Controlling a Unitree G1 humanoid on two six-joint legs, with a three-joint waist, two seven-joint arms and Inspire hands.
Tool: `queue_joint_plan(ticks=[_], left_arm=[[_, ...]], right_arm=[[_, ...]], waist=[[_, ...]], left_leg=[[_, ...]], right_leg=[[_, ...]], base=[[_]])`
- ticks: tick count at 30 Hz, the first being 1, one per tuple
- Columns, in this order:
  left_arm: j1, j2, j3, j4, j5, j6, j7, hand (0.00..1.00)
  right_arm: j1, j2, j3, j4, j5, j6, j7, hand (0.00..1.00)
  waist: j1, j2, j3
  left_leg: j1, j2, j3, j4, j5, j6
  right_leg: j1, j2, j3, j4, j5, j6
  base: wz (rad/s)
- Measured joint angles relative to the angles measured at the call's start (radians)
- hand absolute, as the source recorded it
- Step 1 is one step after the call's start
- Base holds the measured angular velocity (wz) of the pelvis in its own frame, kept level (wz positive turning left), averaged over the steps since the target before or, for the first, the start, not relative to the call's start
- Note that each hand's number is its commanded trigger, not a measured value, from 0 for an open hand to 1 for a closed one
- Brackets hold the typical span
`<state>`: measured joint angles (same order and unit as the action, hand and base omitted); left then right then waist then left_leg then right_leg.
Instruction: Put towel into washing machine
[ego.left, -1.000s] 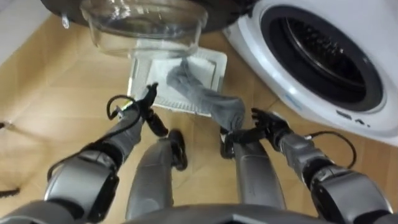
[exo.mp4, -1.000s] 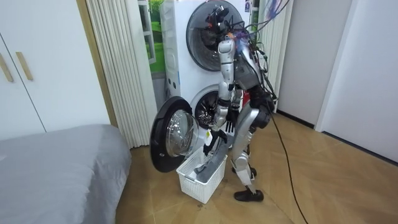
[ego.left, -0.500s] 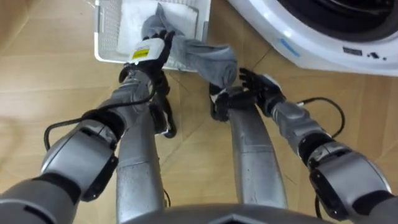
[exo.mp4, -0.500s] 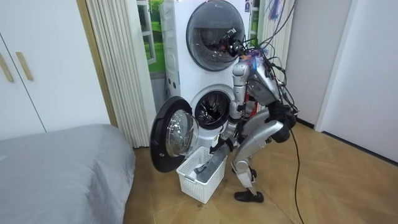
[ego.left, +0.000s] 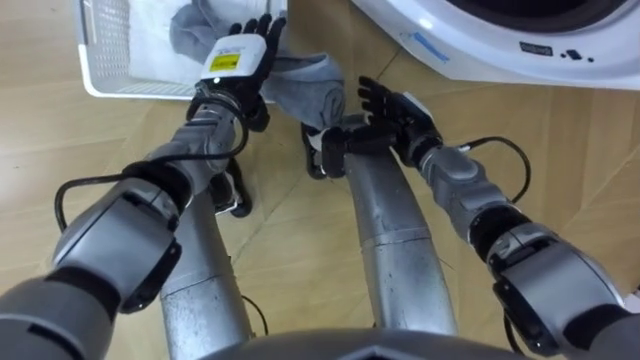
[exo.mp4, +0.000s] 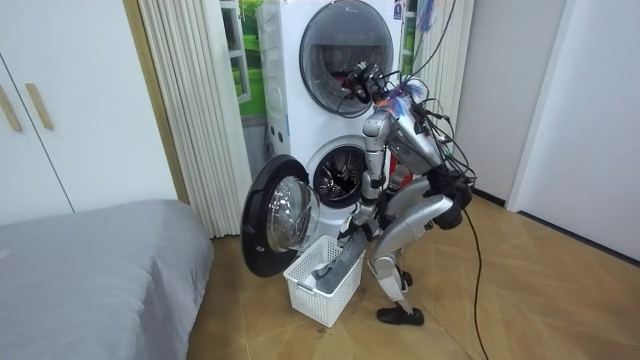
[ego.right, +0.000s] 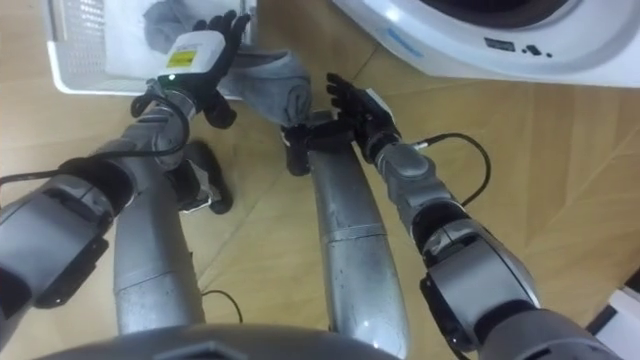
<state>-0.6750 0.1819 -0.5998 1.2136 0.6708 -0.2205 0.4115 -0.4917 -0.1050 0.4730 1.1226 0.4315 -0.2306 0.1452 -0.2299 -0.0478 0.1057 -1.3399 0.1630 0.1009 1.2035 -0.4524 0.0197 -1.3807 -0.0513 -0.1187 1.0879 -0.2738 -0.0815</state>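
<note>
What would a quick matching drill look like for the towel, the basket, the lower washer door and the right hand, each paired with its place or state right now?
Things:
1. towel
2. basket
3. lower washer door
4. right hand

Places or states:
A. swung wide open
B. open, fingers spread
C. draped over the basket's rim
D. standing on the wooden floor

Pairs: 1-C, 2-D, 3-A, 4-B

Black left robot hand (ego.left: 240, 68) (yellow-white tag).
</note>
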Motion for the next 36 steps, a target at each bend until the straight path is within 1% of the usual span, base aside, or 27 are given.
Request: queue_joint_plan(ticks=[3,5,7,9,10,11,12,16,18,21,26,36], left_arm=[[-0.001,0.005,-0.003,0.009,-0.001,-0.008,0.000,0.00],[-0.004,0.004,-0.004,0.016,-0.001,-0.009,0.000,0.00],[-0.005,0.004,-0.004,0.017,-0.001,-0.010,0.000,0.00],[-0.007,0.005,-0.004,0.021,-0.002,-0.010,-0.001,0.00],[-0.007,0.005,-0.004,0.021,-0.002,-0.011,-0.001,0.29],[-0.007,0.005,-0.004,0.021,-0.002,-0.013,-0.001,0.29],[-0.007,0.005,-0.004,0.021,-0.003,-0.014,-0.002,1.00],[-0.007,0.005,-0.005,0.021,-0.012,-0.014,-0.014,1.00],[-0.009,0.004,-0.005,0.020,-0.013,-0.014,-0.032,1.00],[-0.015,0.005,-0.004,0.017,-0.014,-0.014,-0.032,1.00],[-0.026,0.008,-0.002,0.015,-0.013,-0.011,-0.033,1.00],[-0.015,0.007,-0.003,0.011,-0.013,-0.011,-0.052,1.00]], right_arm=[[-0.003,0.006,0.006,0.001,0.000,-0.002,0.000,0.00],[-0.003,0.007,0.006,0.002,0.000,-0.004,-0.001,0.00],[-0.003,0.012,0.006,0.007,0.000,-0.009,-0.001,0.00],[-0.003,0.019,0.006,0.010,0.000,-0.010,-0.001,0.00],[-0.003,0.020,0.007,0.010,0.000,-0.011,-0.001,0.00],[-0.003,0.020,0.007,0.011,0.000,-0.012,-0.001,0.00],[-0.003,0.020,0.007,0.011,0.001,-0.012,-0.001,0.00],[-0.007,0.022,0.006,0.018,0.000,-0.012,-0.003,0.00],[-0.008,0.022,0.006,0.020,0.001,-0.012,-0.006,0.00],[-0.008,0.022,0.007,0.021,0.001,-0.012,-0.018,0.00],[-0.003,0.028,0.008,0.024,-0.001,-0.012,-0.028,0.00],[0.010,0.031,0.009,0.021,0.000,-0.010,-0.033,0.00]], waist=[[-0.012,-0.001,0.0001],[-0.013,-0.001,0.0004],[-0.014,-0.005,0.0001],[-0.014,-0.013,0.0004],[-0.014,-0.014,0.0003],[-0.014,-0.014,0.0004],[-0.014,-0.014,0.0004],[-0.012,-0.019,0.0002],[-0.013,-0.019,0.0001],[-0.012,-0.022,-0.0013],[-0.012,-0.027,-0.0043],[-0.013,-0.029,-0.0058]], left_leg=[[-0.001,0.001,0.000,-0.007,-0.001,-0.001],[-0.001,0.001,0.000,-0.009,-0.002,-0.002],[-0.001,0.000,0.000,-0.013,-0.002,-0.002],[-0.001,0.000,0.000,-0.017,-0.002,-0.002],[-0.002,0.000,0.000,-0.018,-0.002,-0.002],[-0.006,0.000,-0.004,-0.018,-0.002,-0.002],[-0.010,-0.001,-0.009,-0.019,-0.002,-0.002],[-0.013,-0.006,-0.013,-0.021,-0.002,-0.001],[-0.014,-0.013,-0.016,-0.023,-0.002,-0.001],[-0.016,-0.019,-0.020,-0.024,-0.002,-0.001],[-0.014,-0.021,-0.023,-0.023,-0.001,0.000],[0.006,-0.020,-0.023,-0.021,-0.001,0.000]], right_leg=[[0.000,0.000,-0.006,-0.009,0.000,-0.001],[0.000,0.000,-0.007,-0.013,-0.001,-0.001],[0.000,-0.001,-0.007,-0.016,-0.001,-0.001],[0.000,0.000,-0.008,-0.019,-0.001,-0.001],[0.000,0.000,-0.009,-0.021,-0.001,-0.001],[0.000,0.000,-0.012,-0.024,-0.001,-0.001],[0.000,0.000,-0.017,-0.027,-0.001,-0.001],[0.000,-0.002,-0.019,-0.029,-0.003,0.003],[0.000,-0.008,-0.020,-0.028,-0.005,0.005],[0.000,-0.014,-0.022,-0.027,-0.007,0.007],[0.003,-0.017,-0.023,-0.027,-0.007,0.008],[0.025,-0.015,-0.024,-0.027,-0.007,0.008]], base=[[-0.03],[-0.03],[0.00],[0.00],[0.00],[0.00],[0.00],[0.04],[0.06],[0.06],[0.00],[0.00]])
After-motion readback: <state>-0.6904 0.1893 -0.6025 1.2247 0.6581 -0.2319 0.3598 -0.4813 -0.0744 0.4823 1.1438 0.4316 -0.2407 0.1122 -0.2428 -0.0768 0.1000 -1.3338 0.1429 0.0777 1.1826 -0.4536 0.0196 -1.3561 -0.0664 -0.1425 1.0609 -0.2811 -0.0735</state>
